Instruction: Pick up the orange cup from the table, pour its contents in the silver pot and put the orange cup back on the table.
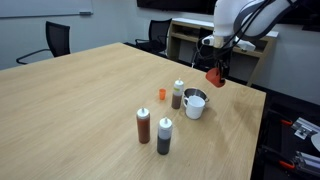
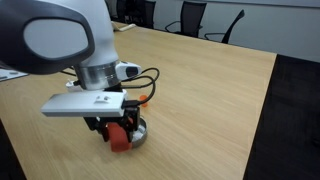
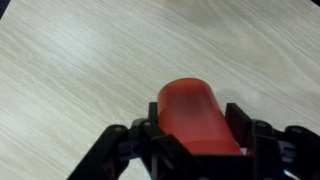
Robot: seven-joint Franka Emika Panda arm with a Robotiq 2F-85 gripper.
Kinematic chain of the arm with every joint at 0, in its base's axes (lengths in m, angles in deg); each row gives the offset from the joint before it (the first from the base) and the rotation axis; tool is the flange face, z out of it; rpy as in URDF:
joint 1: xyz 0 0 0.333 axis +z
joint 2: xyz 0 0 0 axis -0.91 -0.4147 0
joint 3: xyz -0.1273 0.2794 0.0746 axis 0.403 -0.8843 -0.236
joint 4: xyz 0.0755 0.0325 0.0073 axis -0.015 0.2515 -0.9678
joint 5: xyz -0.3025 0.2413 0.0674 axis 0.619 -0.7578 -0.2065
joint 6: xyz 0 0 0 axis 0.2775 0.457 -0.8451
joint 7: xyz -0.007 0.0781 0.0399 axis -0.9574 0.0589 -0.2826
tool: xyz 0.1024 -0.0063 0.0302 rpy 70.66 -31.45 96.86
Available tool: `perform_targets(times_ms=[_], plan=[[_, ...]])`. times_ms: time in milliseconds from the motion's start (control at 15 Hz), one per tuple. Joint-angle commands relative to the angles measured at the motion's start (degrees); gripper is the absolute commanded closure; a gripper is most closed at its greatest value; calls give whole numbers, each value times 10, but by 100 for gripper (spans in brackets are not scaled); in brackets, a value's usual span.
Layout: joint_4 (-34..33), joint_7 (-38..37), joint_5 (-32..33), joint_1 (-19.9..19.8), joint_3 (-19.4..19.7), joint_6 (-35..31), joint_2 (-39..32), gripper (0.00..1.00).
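My gripper (image 1: 216,72) is shut on the orange cup (image 1: 215,76) and holds it in the air, up and to one side of the silver pot (image 1: 195,102). The cup is tilted. In an exterior view the cup (image 2: 120,139) hangs under the gripper (image 2: 117,130) in front of the pot (image 2: 140,131), which is mostly hidden. In the wrist view the cup (image 3: 197,115) sits between the two black fingers (image 3: 196,128), over bare wood-grain table (image 3: 80,60). What is inside the cup is not visible.
Three white-capped squeeze bottles stand near the pot: one (image 1: 178,94) beside it, a red-brown one (image 1: 144,125) and a dark one (image 1: 164,135) nearer the camera. A tiny orange piece (image 1: 160,94) lies by them. Office chairs (image 1: 47,44) and a cabinet (image 1: 190,40) stand behind the table (image 1: 80,100).
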Motion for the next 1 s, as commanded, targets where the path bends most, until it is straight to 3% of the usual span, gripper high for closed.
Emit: perform_targets(times_ms=[0, 933], plan=[[-44, 16, 27, 4, -6, 70, -31, 57], [-202, 20, 140, 53, -35, 212, -168, 57]])
